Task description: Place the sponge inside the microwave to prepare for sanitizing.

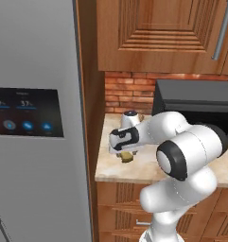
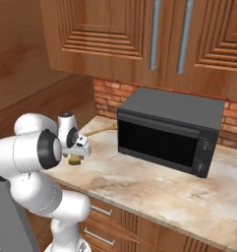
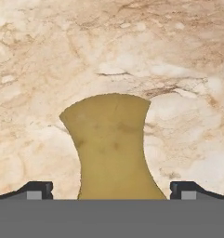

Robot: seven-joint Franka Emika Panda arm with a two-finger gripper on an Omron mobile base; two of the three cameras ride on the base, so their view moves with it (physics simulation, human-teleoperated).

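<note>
While the claw (image 3: 111, 191) hangs right over the sponge (image 3: 112, 148) with its two dark tips spread wide on either side, we'd say the grab itself hasn't happened yet, nothing is pinched. From the hand view the sponge sits dead centre between the tips, a yellow-green block with pinched-in sides, lying flat on the marbled surface (image 3: 178, 56).

So how do we do this step well? Our take: come straight down, keep the sponge centred, and close across that narrow waist so the tips get a decent bite. It looks soft, so it'll probably squash a bit; we'd close gently and check it lifts cleanly off the surface. No twisting on the way down.

Pose-wise, in the left base view the arm is folded over, elbow up high, wrist pointing down at the surface near its left end, just by the tall fridge (image 1: 35, 118). The sponge peeks out under the hand there (image 1: 127, 157).

Further back, the microwave (image 2: 169, 135) stands on the same surface against the brick wall (image 2: 107, 98), well apart from the sponge. Its door looks closed from the right base view, so we reckon that needs sorting before anything goes inside.
</note>
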